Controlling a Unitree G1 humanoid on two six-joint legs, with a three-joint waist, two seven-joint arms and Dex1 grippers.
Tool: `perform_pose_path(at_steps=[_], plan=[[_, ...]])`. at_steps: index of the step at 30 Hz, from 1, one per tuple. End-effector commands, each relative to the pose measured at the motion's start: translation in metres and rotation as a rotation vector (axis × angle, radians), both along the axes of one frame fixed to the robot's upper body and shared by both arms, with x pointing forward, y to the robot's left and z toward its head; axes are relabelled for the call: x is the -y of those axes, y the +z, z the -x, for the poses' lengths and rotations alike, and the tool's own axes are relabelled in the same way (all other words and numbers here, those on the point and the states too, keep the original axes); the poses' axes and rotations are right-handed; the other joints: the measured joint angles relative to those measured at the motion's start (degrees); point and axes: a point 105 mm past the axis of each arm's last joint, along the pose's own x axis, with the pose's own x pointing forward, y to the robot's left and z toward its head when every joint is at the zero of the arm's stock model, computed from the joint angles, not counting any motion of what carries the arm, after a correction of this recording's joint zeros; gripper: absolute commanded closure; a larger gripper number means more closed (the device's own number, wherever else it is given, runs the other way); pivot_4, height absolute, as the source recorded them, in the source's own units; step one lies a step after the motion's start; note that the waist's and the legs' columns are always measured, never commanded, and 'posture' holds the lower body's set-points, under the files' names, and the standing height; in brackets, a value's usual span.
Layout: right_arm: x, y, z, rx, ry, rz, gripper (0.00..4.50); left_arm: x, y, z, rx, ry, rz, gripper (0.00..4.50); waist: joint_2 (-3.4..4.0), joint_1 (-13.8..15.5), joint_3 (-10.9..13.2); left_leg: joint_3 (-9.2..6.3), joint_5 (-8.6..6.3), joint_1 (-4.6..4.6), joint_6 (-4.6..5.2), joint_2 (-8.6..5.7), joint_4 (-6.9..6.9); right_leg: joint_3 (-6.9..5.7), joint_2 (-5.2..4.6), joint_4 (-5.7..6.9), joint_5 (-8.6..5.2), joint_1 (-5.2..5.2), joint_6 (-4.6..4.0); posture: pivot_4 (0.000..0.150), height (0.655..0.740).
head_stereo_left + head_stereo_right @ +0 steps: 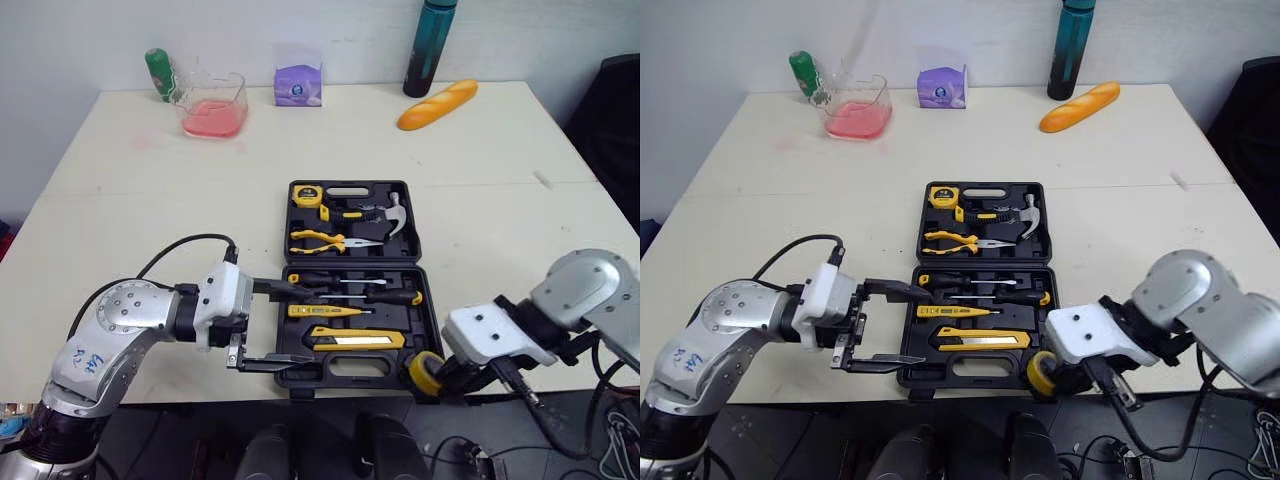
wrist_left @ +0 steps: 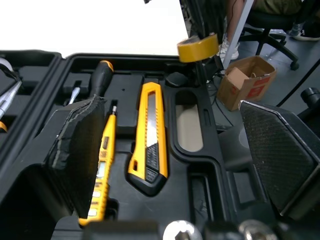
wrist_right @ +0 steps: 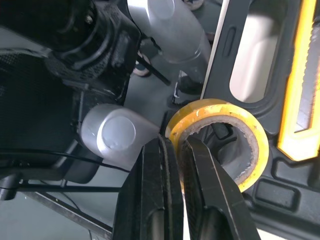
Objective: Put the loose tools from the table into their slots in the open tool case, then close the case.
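Two grippers at the open case [image 1: 405, 250], one with tape.
We see the right gripper [image 3: 176, 146] clamped on the wall of the yellow tape [image 3: 212, 111], one finger inside the roll, held just off the case's 5 o'clock corner. Our left gripper [image 1: 298, 325] hangs spread wide and empty at the case's 8 o'clock side, over its near half. That half holds a knife [image 1: 357, 339] and tester [image 1: 325, 311]; the 12 o'clock half holds a hammer [image 1: 392, 215], pliers [image 1: 325, 241] and tape measure [image 1: 307, 195].
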Motion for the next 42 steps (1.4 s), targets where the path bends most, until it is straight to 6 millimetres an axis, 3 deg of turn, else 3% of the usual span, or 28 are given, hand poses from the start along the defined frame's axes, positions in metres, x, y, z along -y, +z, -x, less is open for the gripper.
perform_pose_path(at_steps=[1,12,26,42], plan=[[-0.009,0.001,-0.007,0.047,0.023,-0.002,4.47,0.001,0.002,0.005,0.01,-0.013,-0.002,0.0,-0.01,-0.05,-0.01,0.0,-0.01,0.0,0.0,0.0,0.02,0.01,0.0,0.02,0.0,0.0,0.0,0.15,0.7349],[-0.007,-0.009,-0.025,0.108,0.027,0.088,4.47,-0.001,0.001,0.007,0.002,-0.003,-0.011,0.0,-0.02,-0.07,-0.01,0.01,-0.12,-0.03,-0.01,0.14,0.18,-0.03,0.03,0.11,-0.05,0.0,-0.1,0.15,0.7349],[0.0,-0.015,-0.012,0.021,0.076,0.158,4.47,-0.003,0.0,0.005,0.005,0.017,-0.014,0.0,-0.02,0.0,-0.01,0.01,-0.15,-0.03,-0.01,0.16,0.18,-0.06,0.04,0.11,-0.07,-0.01,-0.12,0.15,0.7349],[-0.001,-0.025,-0.016,0.03,0.073,0.163,4.47,-0.004,0.0,0.004,0.014,0.031,-0.013,0.0,-0.03,-0.05,-0.02,0.01,-0.17,-0.03,-0.01,0.17,0.19,-0.05,0.03,0.1,-0.07,0.0,-0.12,0.15,0.7349]])
